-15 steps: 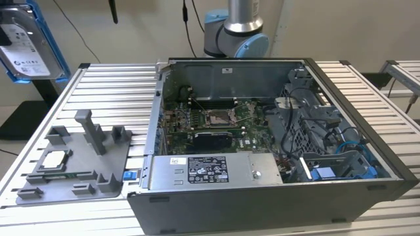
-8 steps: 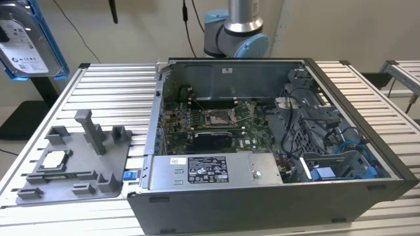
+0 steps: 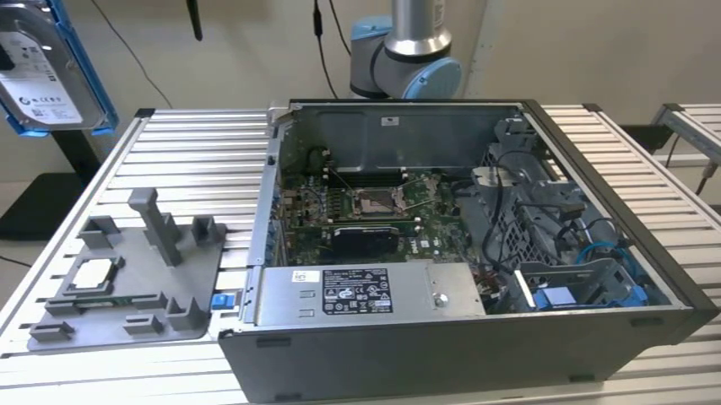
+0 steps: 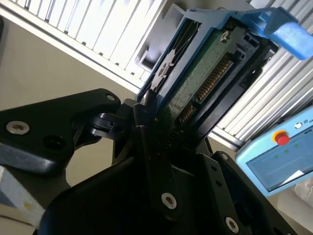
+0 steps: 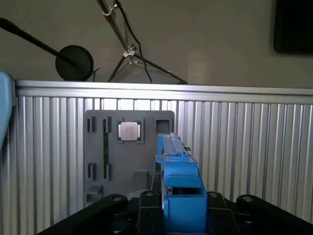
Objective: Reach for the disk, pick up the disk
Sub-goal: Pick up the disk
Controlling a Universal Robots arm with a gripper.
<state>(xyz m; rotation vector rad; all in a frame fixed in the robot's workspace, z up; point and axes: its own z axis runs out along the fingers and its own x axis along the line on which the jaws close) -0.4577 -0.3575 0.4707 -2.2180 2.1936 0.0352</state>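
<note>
Second wrist view: my jaws clamp one end of the disk [image 4: 215,63], held clear of the counter [image 3: 169,152], at the exterior view's left. Judged stiff, fairly heavy, shock-sensitive; blue rails [image 4: 205,17] offer safer purchase than the bare circuit board [image 4: 188,88].

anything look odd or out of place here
Only the silver-grey metal hard drive in blue plastic rails: it hangs in mid-air at the exterior view's left, clamped in the black gripper.
</note>
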